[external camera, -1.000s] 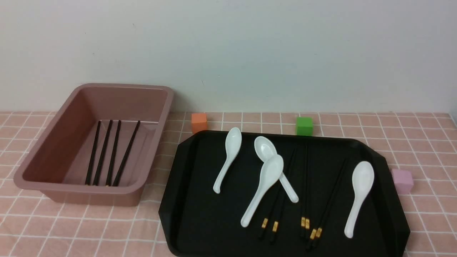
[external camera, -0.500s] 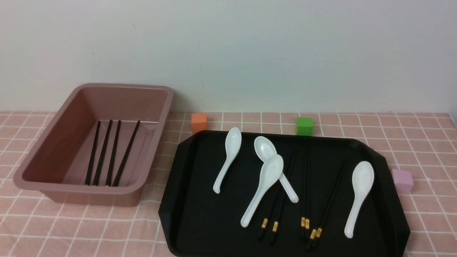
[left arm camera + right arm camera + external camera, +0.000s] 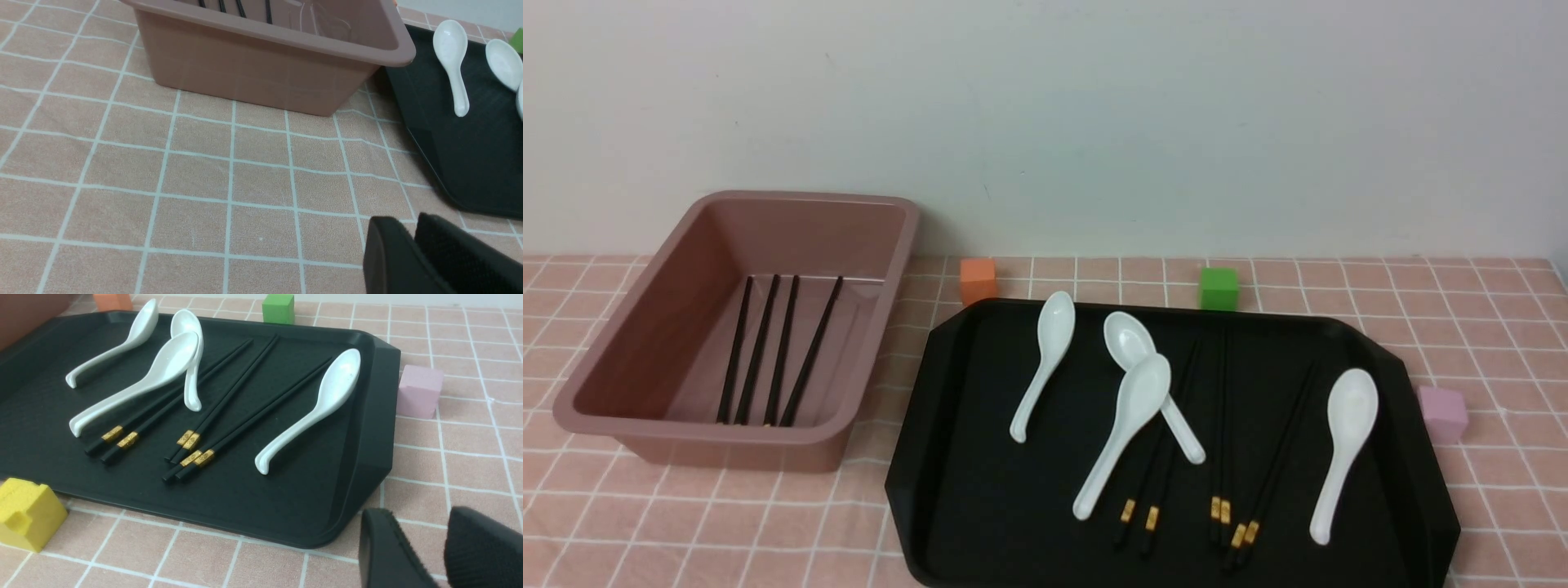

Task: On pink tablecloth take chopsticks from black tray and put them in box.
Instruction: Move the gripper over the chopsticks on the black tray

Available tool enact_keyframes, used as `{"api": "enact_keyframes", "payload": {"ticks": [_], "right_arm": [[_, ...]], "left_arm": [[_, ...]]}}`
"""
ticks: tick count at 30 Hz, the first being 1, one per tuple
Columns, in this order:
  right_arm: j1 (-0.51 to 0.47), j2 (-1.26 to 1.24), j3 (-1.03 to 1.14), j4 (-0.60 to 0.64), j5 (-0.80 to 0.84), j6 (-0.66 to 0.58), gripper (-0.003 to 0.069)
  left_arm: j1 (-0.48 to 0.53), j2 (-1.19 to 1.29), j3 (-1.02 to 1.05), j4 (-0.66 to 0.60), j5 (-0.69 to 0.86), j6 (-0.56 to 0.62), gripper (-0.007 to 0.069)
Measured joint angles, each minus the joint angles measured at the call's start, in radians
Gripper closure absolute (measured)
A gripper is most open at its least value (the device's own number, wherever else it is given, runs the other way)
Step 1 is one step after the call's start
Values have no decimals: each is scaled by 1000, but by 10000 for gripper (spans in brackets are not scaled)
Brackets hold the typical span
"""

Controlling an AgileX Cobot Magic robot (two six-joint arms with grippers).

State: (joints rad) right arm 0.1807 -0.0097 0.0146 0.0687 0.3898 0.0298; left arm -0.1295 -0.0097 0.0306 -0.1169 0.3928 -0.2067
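The black tray (image 3: 980,490) lies on the pink tablecloth (image 3: 727,523) at the right. Three pairs of black chopsticks (image 3: 1219,425) with gold bands lie on it, one pair partly under white spoons; they also show in the right wrist view (image 3: 216,404). The box (image 3: 727,433) stands at the left with several chopsticks (image 3: 768,351) inside. No gripper shows in the front view. My left gripper (image 3: 408,224) is slightly open and empty, above the cloth in front of the box (image 3: 253,77). My right gripper (image 3: 421,522) is open and empty, above the cloth beside the tray's near right corner (image 3: 286,506).
Several white spoons (image 3: 1131,433) lie on the tray among the chopsticks. An orange cube (image 3: 978,280) and a green cube (image 3: 1218,287) stand behind the tray. A pink cube (image 3: 1443,412) is at its right. A yellow block (image 3: 26,512) is at its near edge. A wall rises behind.
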Motion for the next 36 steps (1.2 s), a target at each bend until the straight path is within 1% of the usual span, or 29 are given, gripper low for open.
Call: {"api": "enact_keyframes", "payload": {"ticks": [9, 11, 13, 14, 15, 16, 18, 21, 26, 28, 30, 33, 36], "right_arm": [[0, 0, 0, 1, -10, 1, 419], [0, 0, 2, 32, -26, 17, 419], [0, 0, 9, 124, -63, 70, 419], [0, 0, 10, 190, -90, 101, 419], [0, 0, 11, 190, -90, 107, 419], [0, 0, 11, 267, -126, 141, 419], [0, 0, 11, 367, -182, 181, 419], [0, 0, 11, 423, -230, 194, 419], [0, 0, 11, 453, -261, 201, 425], [0, 0, 1, 456, -234, 202, 445], [0, 35, -74, 447, -150, 186, 505], [0, 165, -222, 412, -22, 114, 589], [0, 294, -336, 378, 86, 52, 634]], "left_arm": [[0, 0, 0, 0, 0, 0, 508], [0, 0, 0, 0, 0, 0, 504], [0, 0, 0, 0, 0, 0, 501], [0, 0, 0, 0, 0, 0, 500], [0, 0, 0, 0, 0, 0, 499], [0, 0, 0, 0, 0, 0, 498], [0, 0, 0, 0, 0, 0, 497], [0, 0, 0, -1, 0, 0, 495], [0, 0, 0, -2, 0, 0, 491], [0, 0, 0, -2, 0, 0, 490], [0, 0, 0, -2, 0, 0, 487], [0, 0, 0, -2, 0, 0, 485], [0, 0, 0, -2, 0, 0, 481]]}}
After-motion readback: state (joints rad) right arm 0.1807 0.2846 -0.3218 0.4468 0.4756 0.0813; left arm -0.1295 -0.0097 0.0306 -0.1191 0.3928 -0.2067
